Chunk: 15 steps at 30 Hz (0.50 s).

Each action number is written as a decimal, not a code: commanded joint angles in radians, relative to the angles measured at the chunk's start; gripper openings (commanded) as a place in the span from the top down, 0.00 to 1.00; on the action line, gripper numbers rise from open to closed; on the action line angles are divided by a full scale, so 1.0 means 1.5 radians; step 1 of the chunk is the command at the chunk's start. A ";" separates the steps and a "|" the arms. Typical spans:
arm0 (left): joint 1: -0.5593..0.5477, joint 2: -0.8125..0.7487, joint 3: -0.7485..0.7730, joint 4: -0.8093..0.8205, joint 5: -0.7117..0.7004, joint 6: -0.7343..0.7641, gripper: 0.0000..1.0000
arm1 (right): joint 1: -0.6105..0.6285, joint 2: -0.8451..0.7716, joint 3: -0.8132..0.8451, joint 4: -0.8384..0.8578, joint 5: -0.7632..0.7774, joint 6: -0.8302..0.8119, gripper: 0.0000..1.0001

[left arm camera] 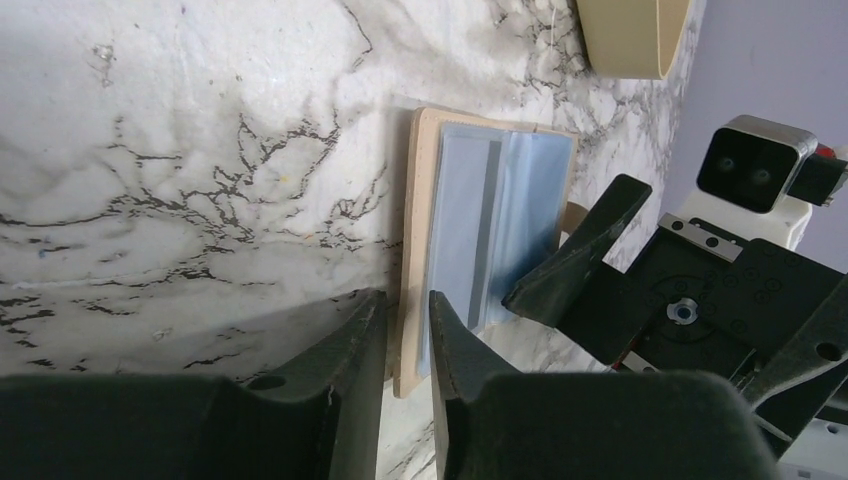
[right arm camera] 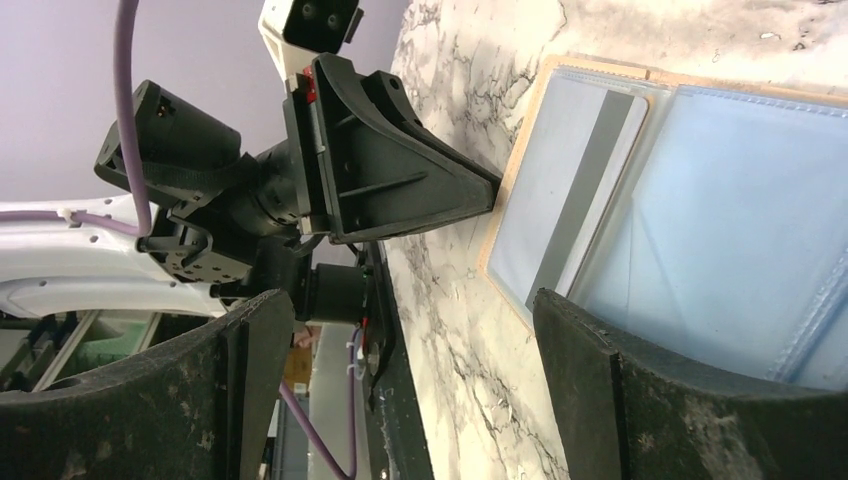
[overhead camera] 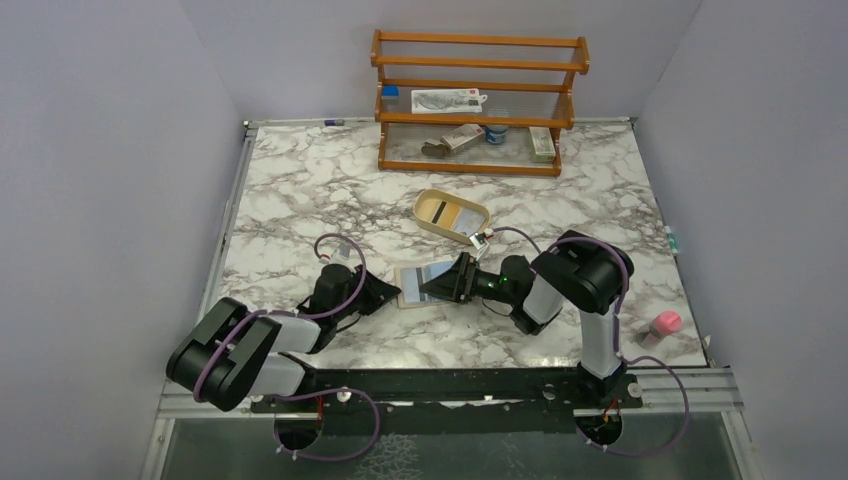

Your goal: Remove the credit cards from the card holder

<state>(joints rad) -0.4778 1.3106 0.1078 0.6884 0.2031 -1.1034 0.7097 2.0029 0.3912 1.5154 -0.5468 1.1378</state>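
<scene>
Holder (right arm camera: 720,200) lies open flat on the counter (overhead camera: 300,190), blue inner side up, squarely between the two arms. The left pincer (left arm camera: 405,300) is at the holder's near tan edge, fingers drawn almost together with that edge between them. It is still closing, to anchor the holder. The right pincer (right arm camera: 410,300) comes in from the other side with its fingers spread wide and nothing in them. One finger is low over the clear sleeve and the other hangs off past the holder's edge.

One card (right arm camera: 575,180), whitish-grey with a dark band, sits inside the sleeve on the left arm's half. Behind the holder, the tray (overhead camera: 428,222) holds something pale with a dark stripe and a yellowish patch. Those may be cards already out, but it's too small to call.

So this reads as the extraction step for the banded card: holder about to be pinned, the free arm lining up. The next move needs the right pincer to get a finger onto the card's exposed end and close across its thin edge. Then it must draw the card along the sleeve opening, flat and straight, while the left keeps the holder from sliding. Slick plastic gives little purchase, so the bite must be square.
</scene>
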 commanded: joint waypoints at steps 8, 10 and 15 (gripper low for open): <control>0.003 0.032 -0.015 0.054 0.028 -0.002 0.79 | 0.002 0.029 -0.021 0.055 -0.015 -0.005 0.05; 0.003 0.033 -0.018 0.063 0.030 -0.005 0.79 | 0.002 0.029 -0.020 0.054 -0.016 -0.005 0.05; 0.003 0.051 -0.018 0.103 0.048 -0.010 0.82 | 0.002 0.031 -0.017 0.053 -0.017 -0.004 0.05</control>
<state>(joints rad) -0.4778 1.3598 0.0921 0.7643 0.2298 -1.1126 0.7097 2.0071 0.3840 1.5169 -0.5514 1.1519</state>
